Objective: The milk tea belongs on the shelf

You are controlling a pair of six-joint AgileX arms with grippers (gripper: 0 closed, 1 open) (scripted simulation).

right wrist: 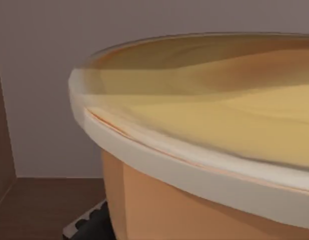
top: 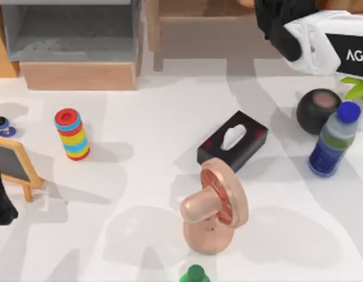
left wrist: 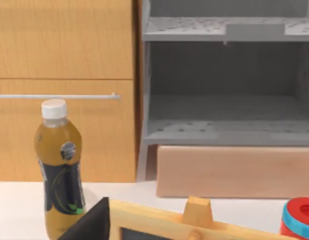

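**Worktop holdings, one moment**

- Milk tea (right wrist: 204, 150): orange cup with a pale rim and lid, right up against the right wrist camera. A brown wooden surface lies below it and a plain grey wall stands behind.
- Right pincer (top: 271, 24): black, at the far right edge of the worktop, reaching into the wooden shelf (top: 217, 36). Whether it is spread or pinching the cup cannot be told.
- Left pincer (top: 2, 207): parked at the left edge, beside the small chalkboard (top: 14, 165). Its state cannot be told.
- Grey shelf unit (top: 70, 35): far left, set on a wooden box (top: 79, 75).
- Ringed striped cylinder (top: 71, 134): upright, left of centre.
- Black tissue box (top: 232, 141): centre, just behind the pink copper stand (top: 214, 208).
- Black sphere (top: 318, 110) and blue bottle (top: 333, 141): near each other at the right.
- Tea bottle (left wrist: 61, 170): upright before a wooden cabinet (left wrist: 64, 75).
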